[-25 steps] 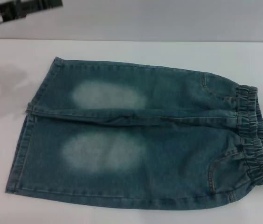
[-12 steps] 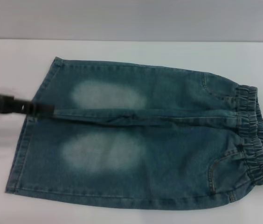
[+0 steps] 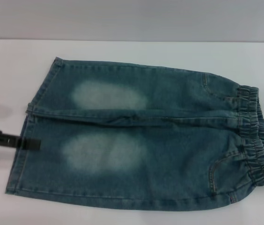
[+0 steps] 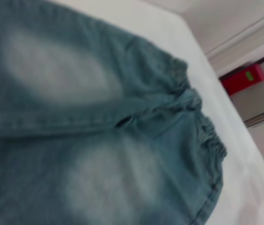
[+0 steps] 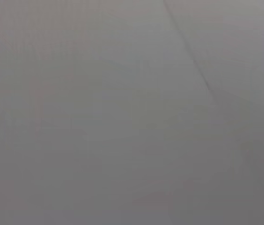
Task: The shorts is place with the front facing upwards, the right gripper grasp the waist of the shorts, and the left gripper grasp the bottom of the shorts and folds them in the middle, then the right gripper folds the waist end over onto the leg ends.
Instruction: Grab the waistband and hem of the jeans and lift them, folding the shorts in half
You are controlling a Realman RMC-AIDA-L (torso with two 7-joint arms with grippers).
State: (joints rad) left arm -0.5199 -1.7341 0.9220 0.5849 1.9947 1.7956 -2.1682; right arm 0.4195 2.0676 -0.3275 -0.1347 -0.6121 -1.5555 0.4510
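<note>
Lying flat and front up on the white table [image 3: 136, 51], the shorts [image 3: 169, 140] spread across most of the head view, both legs side by side with 1 pale faded patch on each. No fold has been made: the waist [image 3: 253, 136], a ruffled elastic band, sits at the robot's right end, and the bottom [image 3: 22, 140], the 2 straight leg hems, lies at the robot's left end. A raised seam runs along the middle between the legs.

At the left edge, the left gripper [image 3: 31, 143] reaches in as a dark slim bar, its tip just over the hem of the nearer leg; whether it touches the denim or how far its fingers stand apart cannot be told, and it holds nothing visible. Its wrist camera looks along the shorts [image 4: 99, 126] toward the gathered waist [image 4: 202, 126].

Nothing of the right gripper shows in any view; its wrist camera sees only plain grey
</note>
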